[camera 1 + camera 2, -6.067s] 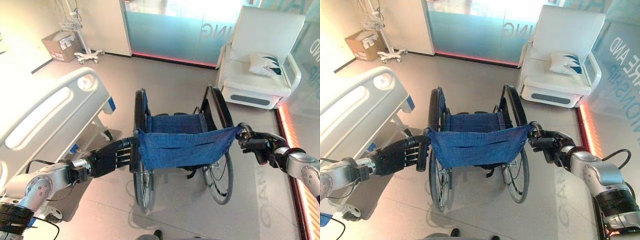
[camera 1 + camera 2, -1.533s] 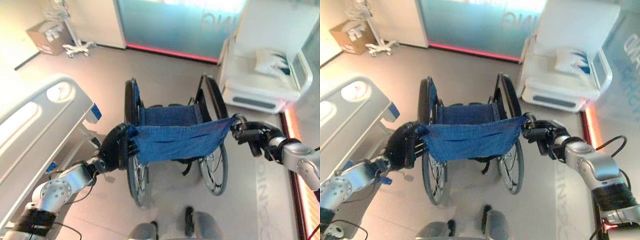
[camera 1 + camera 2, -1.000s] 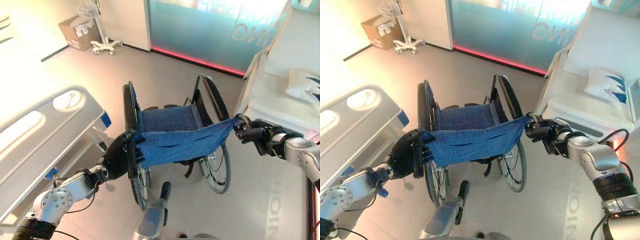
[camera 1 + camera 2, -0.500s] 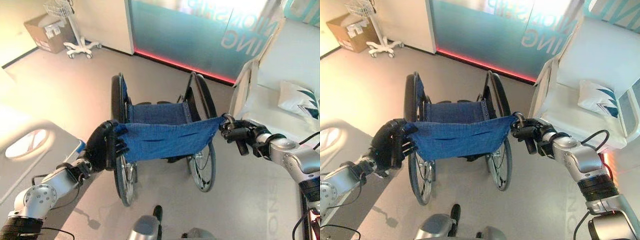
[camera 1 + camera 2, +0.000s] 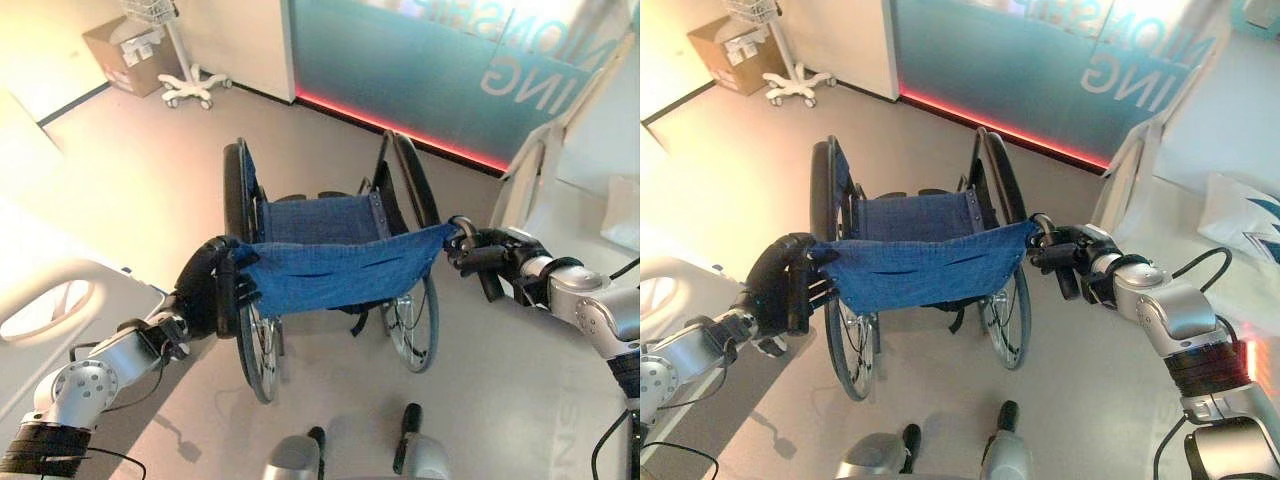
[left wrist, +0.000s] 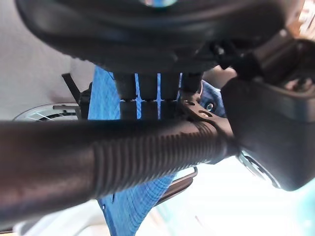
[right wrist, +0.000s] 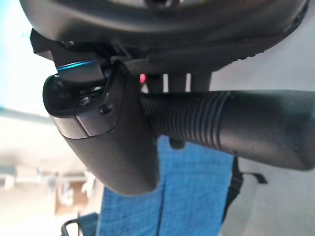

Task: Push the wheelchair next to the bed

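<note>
1. Bed (image 5: 60, 300): its white footboard sits at the lower left of the left eye view, left of the wheelchair and just beside the left arm. The push has to carry the chair leftward toward it; the left hand is the nearer one.
2. Wheelchair (image 5: 330, 265): centre of frame, blue sling back facing the camera, long axis running from the handles toward the glass wall (image 5: 420, 60) at the top. It stands near the bed's foot but apart from it, so in my judgement not yet alongside.
3. Left hand (image 5: 205, 290): left of centre, fingers curled round the left handle (image 6: 98, 164), the ribbed grip lying across its wrist view.
4. Right hand (image 5: 485, 255): right of centre, wrapped round the right handle (image 7: 221, 125), thumb closed over the grip.
5. Change from 6.1 s ago: the whole picture has shifted, so the camera moved; the bed footboard then filled the left side and now shows lower, the white armchair (image 5: 1230, 200) has slid to the right edge, and the left hand, then open, has closed on its handle while the right keeps its grip.
</note>
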`<state>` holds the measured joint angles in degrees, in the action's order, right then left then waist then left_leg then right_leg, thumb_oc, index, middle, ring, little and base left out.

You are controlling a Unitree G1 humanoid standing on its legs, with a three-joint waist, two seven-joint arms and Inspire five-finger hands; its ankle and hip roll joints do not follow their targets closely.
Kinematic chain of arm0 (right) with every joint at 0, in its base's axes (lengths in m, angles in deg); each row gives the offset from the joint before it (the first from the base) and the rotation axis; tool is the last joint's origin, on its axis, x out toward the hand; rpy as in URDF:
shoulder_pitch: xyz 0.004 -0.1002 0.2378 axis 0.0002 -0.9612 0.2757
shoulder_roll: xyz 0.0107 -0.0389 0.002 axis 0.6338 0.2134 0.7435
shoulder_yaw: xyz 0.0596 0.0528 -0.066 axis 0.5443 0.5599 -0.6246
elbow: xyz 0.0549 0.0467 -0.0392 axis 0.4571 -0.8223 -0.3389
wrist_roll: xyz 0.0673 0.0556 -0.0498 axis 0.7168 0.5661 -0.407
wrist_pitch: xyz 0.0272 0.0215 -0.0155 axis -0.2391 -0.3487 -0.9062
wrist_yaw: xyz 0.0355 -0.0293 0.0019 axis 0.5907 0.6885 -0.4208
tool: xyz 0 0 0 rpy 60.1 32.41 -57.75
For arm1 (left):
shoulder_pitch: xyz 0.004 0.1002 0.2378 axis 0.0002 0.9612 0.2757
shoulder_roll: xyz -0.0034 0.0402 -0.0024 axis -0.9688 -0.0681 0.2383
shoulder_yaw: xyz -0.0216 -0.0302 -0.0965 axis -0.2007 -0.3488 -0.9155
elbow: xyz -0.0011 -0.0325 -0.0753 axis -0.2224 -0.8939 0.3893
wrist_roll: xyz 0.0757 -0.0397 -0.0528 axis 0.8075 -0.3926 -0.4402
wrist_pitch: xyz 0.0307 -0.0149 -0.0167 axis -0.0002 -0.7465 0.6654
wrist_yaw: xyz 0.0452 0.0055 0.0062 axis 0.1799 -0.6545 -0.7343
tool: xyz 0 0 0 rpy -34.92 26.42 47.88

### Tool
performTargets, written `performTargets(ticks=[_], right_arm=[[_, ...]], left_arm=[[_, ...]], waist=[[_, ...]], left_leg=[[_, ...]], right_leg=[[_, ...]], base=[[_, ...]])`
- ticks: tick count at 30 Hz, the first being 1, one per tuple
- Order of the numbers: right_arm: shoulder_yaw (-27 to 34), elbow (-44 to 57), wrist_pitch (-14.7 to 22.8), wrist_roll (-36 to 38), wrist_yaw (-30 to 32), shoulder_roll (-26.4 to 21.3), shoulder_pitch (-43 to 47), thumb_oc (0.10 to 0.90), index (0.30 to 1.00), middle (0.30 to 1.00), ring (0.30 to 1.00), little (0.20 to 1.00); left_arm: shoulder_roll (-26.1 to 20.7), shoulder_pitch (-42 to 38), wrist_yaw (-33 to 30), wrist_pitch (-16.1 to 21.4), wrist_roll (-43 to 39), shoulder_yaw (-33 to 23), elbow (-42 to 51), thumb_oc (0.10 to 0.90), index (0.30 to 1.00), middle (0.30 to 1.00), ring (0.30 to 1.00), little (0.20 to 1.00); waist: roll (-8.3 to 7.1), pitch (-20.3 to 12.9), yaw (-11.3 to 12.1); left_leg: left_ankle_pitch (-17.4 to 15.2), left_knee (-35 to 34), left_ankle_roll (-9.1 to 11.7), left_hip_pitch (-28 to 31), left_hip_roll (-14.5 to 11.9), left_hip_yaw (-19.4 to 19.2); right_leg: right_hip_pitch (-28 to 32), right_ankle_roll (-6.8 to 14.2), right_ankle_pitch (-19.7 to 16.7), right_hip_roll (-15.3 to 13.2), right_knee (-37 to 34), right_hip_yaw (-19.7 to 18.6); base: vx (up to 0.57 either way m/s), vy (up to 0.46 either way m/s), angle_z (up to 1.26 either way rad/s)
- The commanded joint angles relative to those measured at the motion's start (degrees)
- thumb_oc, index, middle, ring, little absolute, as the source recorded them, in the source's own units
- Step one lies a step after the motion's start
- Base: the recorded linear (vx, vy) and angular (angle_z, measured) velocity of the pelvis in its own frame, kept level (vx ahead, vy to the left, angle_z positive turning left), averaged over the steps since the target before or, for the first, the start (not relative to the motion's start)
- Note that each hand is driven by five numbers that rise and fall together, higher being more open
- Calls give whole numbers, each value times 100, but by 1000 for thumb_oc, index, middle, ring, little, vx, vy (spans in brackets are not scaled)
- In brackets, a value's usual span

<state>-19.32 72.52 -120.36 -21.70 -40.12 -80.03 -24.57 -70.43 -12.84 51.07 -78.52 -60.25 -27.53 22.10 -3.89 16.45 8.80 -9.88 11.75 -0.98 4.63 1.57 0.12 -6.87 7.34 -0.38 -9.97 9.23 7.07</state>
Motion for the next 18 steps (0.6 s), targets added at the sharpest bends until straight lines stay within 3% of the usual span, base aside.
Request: performTargets(ticks=[1,3,4,6,9,10,12,13,15,16,18], right_arm=[[-143,375,566,704,-791,-458,691,400,300,300,300,300],[-352,363,655,688,-723,-461,778,400,300,300,300,300],[-513,340,714,618,-668,-421,877,400,300,300,300,300],[-694,314,736,582,-587,-336,1043,400,300,300,300,300],[-830,303,676,573,-565,-226,1216,400,300,300,300,300],[-937,384,581,518,-527,-102,1333,400,300,300,300,300],[-1024,423,500,459,-502,-5,1446,400,300,300,300,300],[-1123,402,423,393,-420,138,1600,400,300,300,300,300],[-1213,305,395,343,-365,265,1735,400,300,300,300,300],[-1299,111,420,220,-328,487,1844,400,300,300,300,300],[-1363,-1,454,169,-312,605,1890,400,300,300,300,300]], left_arm=[[-155,-999,610,1070,-88,-621,1388,400,300,300,300,300],[-116,-921,631,1100,-64,-655,1531,400,300,300,300,300],[-70,-836,696,1129,-19,-703,1624,400,300,300,300,300],[25,-769,795,1114,75,-740,1667,400,300,300,300,300],[150,-753,814,1056,231,-762,1663,400,300,300,300,300],[205,-724,722,1111,312,-761,1681,400,300,300,300,300],[199,-732,606,1166,290,-776,1684,400,300,300,300,300],[181,-797,505,1158,210,-798,1674,400,300,300,300,300],[178,-833,492,1196,189,-773,1633,400,300,300,300,300],[234,-864,507,1203,183,-716,1580,400,300,300,300,300],[287,-862,524,1223,199,-654,1544,400,300,300,300,300]], waist=[[127,-942,-240],[62,-950,-153],[14,-918,-64],[-30,-836,69],[-34,-781,185],[-44,-750,303],[-32,-741,372],[29,-766,442],[17,-724,508],[145,-767,607],[191,-763,669]], left_leg=[[502,1617,422,-271,-304,210],[923,2440,473,-471,-345,274],[1153,3304,476,-806,-232,400],[1212,4457,438,-1359,90,492],[1091,4618,369,-1674,281,472],[900,4051,296,-1692,431,421],[850,3304,282,-1564,475,367],[952,2196,323,-1494,429,316],[1063,1683,344,-1411,461,228],[1326,483,445,-1505,477,-30],[1538,-113,451,-1538,491,-435]], right_leg=[[291,-62,-52,280,-99,220],[426,-302,86,439,-96,342],[560,-471,203,580,-97,352],[740,-626,347,747,-45,324],[916,-656,371,867,-84,367],[1056,-599,372,929,-183,423],[1145,-561,389,980,-252,458],[1268,-554,478,1100,-327,528],[1429,-547,521,1110,-439,525],[1670,-559,646,1339,-558,629],[1902,-569,752,1440,-608,677]], base=[[348,-358,26],[340,-360,6],[296,-314,-15],[347,-335,-14],[241,-153,8],[339,-133,44],[355,-86,37],[344,-62,23],[332,-60,10],[451,-92,-30],[422,-103,-51]])
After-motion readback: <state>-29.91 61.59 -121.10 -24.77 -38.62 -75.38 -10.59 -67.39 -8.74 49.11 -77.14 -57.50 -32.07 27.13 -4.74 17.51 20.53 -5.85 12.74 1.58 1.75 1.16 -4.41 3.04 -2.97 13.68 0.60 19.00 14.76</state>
